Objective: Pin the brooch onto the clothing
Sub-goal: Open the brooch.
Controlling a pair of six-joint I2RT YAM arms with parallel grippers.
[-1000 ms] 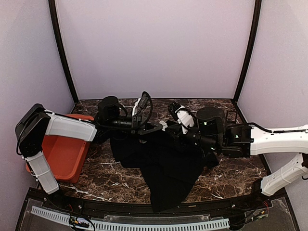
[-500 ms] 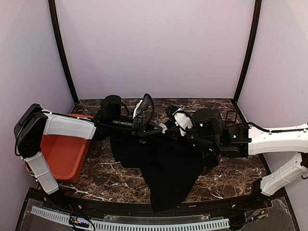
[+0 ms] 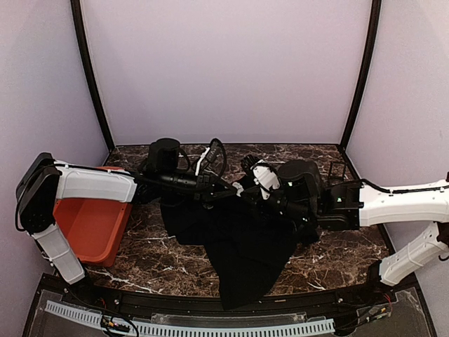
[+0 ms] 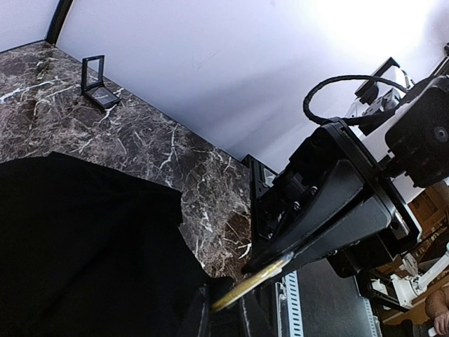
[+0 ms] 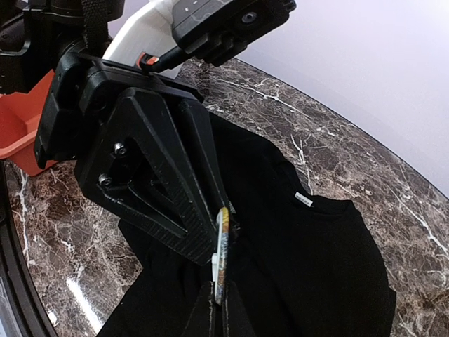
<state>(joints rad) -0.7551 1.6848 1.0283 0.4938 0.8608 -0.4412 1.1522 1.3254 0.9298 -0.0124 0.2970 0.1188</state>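
Right wrist view: right pincer closed at the brooch, in the air above the black shirt. Left pincer clamped narrowly on the brooch, which is held up between the two pincers, clear of the shirt. Top view: both pincers meet well right of the orange tub. Shirt lies spread on the marble table, just right of the tub, one end over the near edge.
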